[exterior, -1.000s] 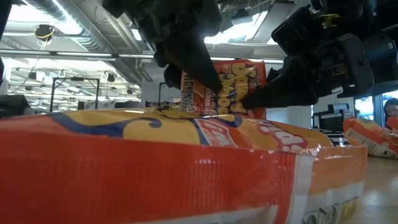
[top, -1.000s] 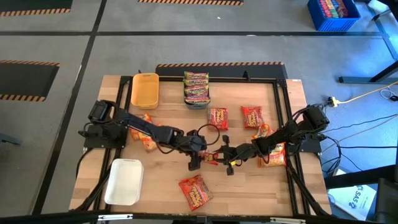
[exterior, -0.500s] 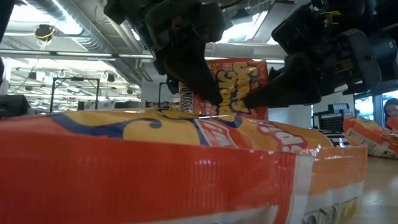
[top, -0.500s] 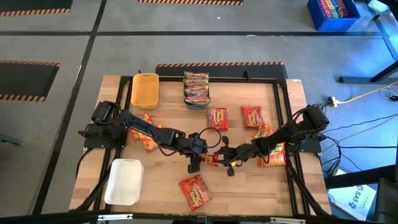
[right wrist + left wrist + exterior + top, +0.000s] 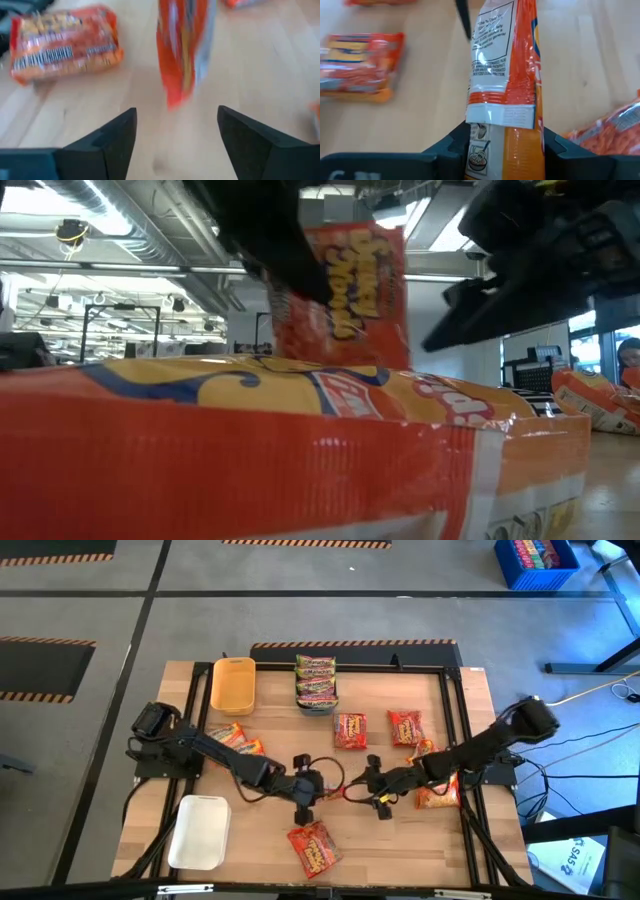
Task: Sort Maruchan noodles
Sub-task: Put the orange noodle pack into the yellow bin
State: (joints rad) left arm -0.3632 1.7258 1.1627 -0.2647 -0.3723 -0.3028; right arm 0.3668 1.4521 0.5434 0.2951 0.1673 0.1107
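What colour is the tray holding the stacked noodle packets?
Blue-grey tray; it shows best in the high view.

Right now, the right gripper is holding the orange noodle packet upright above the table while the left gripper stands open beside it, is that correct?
Not quite: the left gripper holds the orange noodle packet upright; the right gripper stands open beside it. The left wrist view shows the grip.

On the wooden table point(image 5: 400, 840) lie about eight crinkly red-and-orange noodle packets point(image 5: 350, 729), one yellow plastic tray point(image 5: 232, 685) and one white tray point(image 5: 199, 831).
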